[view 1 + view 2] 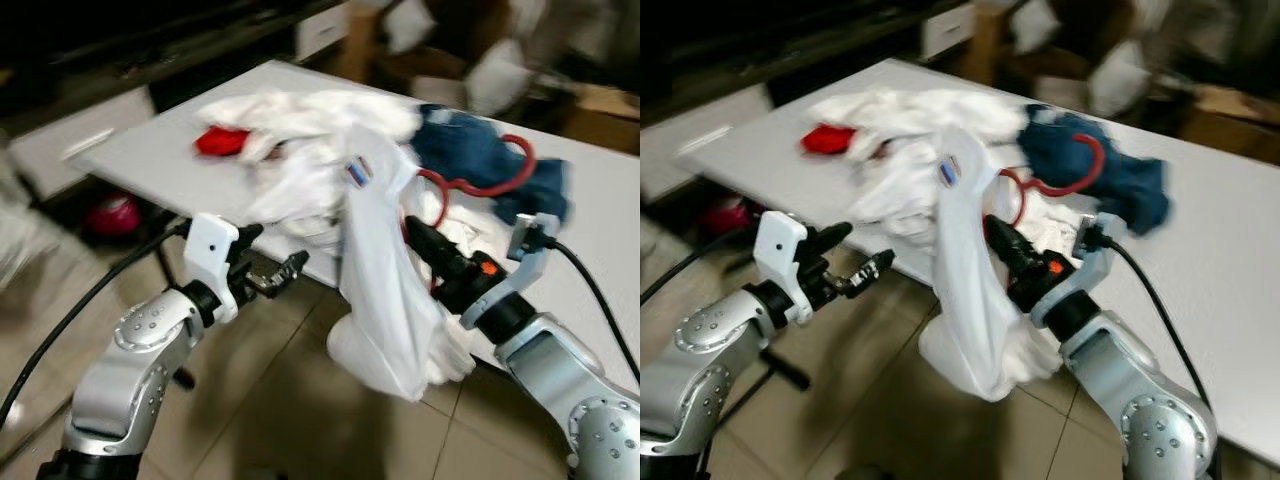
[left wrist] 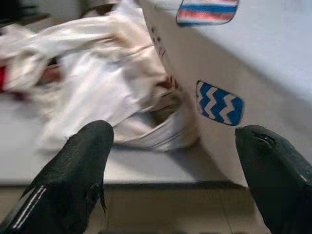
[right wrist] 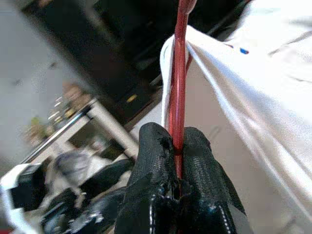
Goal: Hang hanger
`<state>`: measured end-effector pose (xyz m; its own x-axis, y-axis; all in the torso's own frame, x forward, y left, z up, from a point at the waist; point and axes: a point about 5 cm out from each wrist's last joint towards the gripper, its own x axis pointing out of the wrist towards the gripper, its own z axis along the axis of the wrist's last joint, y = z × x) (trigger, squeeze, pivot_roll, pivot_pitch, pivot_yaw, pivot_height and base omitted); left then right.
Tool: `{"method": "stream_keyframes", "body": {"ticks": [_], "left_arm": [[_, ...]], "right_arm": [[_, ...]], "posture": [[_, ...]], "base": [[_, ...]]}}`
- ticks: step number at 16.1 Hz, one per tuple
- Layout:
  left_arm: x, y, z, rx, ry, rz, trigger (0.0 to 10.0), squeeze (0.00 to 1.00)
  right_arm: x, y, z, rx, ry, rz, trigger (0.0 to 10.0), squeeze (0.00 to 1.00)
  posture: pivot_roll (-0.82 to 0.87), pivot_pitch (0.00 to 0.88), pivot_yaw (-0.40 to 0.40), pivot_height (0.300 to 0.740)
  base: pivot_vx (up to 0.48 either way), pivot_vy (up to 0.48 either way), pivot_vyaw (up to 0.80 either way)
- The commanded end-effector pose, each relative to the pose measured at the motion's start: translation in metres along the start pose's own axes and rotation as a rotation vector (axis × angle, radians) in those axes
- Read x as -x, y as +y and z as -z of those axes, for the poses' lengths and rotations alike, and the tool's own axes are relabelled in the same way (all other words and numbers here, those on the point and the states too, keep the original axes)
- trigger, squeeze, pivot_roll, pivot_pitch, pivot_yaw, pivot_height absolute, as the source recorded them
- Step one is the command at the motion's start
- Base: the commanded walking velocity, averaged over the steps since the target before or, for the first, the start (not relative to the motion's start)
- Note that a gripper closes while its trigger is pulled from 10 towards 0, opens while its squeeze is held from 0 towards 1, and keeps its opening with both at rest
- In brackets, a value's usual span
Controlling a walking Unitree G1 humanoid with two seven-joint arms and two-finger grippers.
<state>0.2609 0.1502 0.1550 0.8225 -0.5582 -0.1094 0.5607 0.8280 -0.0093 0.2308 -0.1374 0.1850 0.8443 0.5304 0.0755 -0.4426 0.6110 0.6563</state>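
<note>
A red hanger carries a white garment that droops off the front edge of the white table. My right gripper is shut on the hanger's red bar, tight between both black fingers. The hanger's hook curls over a blue garment. My left gripper is open in front of the table edge, just left of the hanging white garment, touching nothing. Its fingertips frame the cloth's blue zigzag patch.
A heap of white clothes with a red cloth lies on the table behind my left gripper. Tiled floor lies below. Dark furniture and a white cabinet stand at the back left, boxes at the back right.
</note>
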Motion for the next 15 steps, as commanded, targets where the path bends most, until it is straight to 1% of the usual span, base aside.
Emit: {"method": "stream_keyframes", "body": {"ticks": [1, 3, 6, 7, 9, 11, 12, 13, 14, 15], "left_arm": [[0.001, -0.002, -0.004, -0.003, -0.021, 0.001, 10.0, 0.0], [0.006, -0.002, 0.0, 0.004, -0.017, -0.003, 10.0, 0.0], [0.002, -0.006, -0.002, 0.006, -0.025, 0.03, 10.0, 0.0], [0.002, -0.005, -0.001, 0.0, -0.032, 0.025, 10.0, 0.0], [0.003, 0.0, 0.005, -0.059, 0.015, -0.023, 10.0, 0.0], [0.007, 0.001, 0.009, -0.074, 0.043, -0.043, 10.0, 0.0], [0.008, 0.002, 0.011, -0.079, 0.057, -0.051, 10.0, 0.0], [0.009, 0.004, 0.012, -0.087, 0.064, -0.063, 10.0, 0.0], [0.009, 0.005, 0.013, -0.089, 0.066, -0.07, 10.0, 0.0], [0.01, 0.007, 0.014, -0.095, 0.062, -0.083, 10.0, 0.0]], "right_arm": [[0.001, 0.006, -0.005, 0.018, -0.008, -0.043, 10.0, 0.0], [0.0, 0.009, -0.003, 0.031, 0.006, -0.065, 10.0, 0.0], [0.0, 0.011, -0.001, 0.032, 0.004, -0.076, 10.0, 0.0], [0.002, 0.011, 0.0, 0.042, 0.017, -0.077, 10.0, 0.0], [0.004, 0.001, 0.006, 0.101, 0.055, -0.024, 10.0, 0.0], [0.003, -0.007, 0.011, 0.138, 0.076, 0.002, 10.0, 0.0], [0.001, -0.016, 0.018, 0.156, 0.101, 0.032, 10.0, 0.0], [0.0, -0.02, 0.022, 0.166, 0.112, 0.053, 10.0, 0.0], [-0.001, -0.02, 0.023, 0.166, 0.11, 0.056, 10.0, 0.0], [-0.005, -0.021, 0.024, 0.157, 0.088, 0.074, 10.0, 0.0]], "posture": [[-0.14, 0.0, -0.02, 0.74], [-0.14, 0.0, -0.023, 0.74], [-0.15, 0.0, -0.008, 0.74], [-0.15, 0.0, -0.007, 0.74], [-0.14, 0.0, -0.007, 0.74], [-0.12, 0.0, -0.011, 0.74], [-0.12, 0.0, -0.01, 0.74], [-0.11, 0.0, -0.006, 0.74], [-0.11, 0.0, -0.003, 0.74], [-0.1, 0.0, 0.003, 0.74]], "base": [[0.0, 0.0, 0.8], [0.0, 0.0, 0.8], [0.0, 0.0, 0.8], [0.0, 0.0, 0.8], [0.0, 0.0, 0.8], [0.0, 0.0, 0.8], [0.0, 0.0, 0.8], [0.0, 0.0, 0.8], [0.0, 0.0, 0.8], [0.0, 0.0, 0.8]]}}
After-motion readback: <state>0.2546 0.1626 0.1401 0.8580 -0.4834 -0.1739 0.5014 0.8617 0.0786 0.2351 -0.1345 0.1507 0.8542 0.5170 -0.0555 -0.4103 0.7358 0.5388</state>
